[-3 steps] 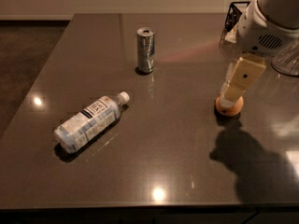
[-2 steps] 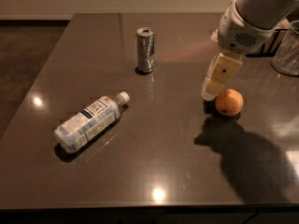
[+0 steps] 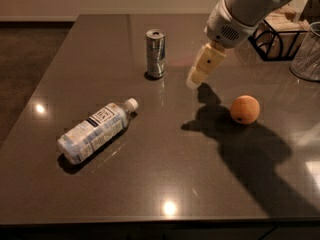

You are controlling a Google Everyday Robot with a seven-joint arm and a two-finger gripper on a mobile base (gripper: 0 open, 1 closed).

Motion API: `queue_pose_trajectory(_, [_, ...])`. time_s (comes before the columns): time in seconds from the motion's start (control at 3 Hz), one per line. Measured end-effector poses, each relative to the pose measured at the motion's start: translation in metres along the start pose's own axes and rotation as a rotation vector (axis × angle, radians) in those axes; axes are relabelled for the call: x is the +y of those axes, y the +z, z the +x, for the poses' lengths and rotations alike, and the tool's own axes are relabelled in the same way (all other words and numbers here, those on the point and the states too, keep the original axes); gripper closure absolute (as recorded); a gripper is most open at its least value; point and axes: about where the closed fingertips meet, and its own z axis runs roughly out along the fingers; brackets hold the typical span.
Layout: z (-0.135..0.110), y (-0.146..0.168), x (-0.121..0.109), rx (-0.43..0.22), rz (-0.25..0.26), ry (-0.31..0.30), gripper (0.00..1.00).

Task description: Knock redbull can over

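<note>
- Redbull can (image 3: 155, 54) is standing upright toward the far side of the table (image 3: 165, 184), untouched.
- Gripper (image 3: 193, 82) is hanging just right of the can, not touching it, with its tip well above the table. The jaws are looking wide open and empty.
- Water bottle (image 3: 95, 133) and orange (image 3: 245, 109) are lying outside a leftward sweep.

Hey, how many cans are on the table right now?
1. The redbull can stands upright toward the far side of the table, left of the gripper, which hovers between it and the orange. The wire rack at far right may hide others.
</note>
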Motion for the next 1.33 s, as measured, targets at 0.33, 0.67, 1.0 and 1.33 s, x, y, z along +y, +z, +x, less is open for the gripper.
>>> queue_pose_trajectory(0.33, [-0.020, 0.024, -0.020, -0.065, 0.005, 0.047, 0.00])
queue_pose_trajectory(0.67, [-0.040, 0.053, -0.040, -0.108, 0.024, 0.079, 0.00])
queue_pose_trajectory(1.0, [-0.055, 0.072, -0.062, -0.145, 0.048, 0.119, 0.00])
queue_pose_trajectory(1.33, [-0.076, 0.086, -0.076, -0.197, 0.050, 0.155, 0.00])
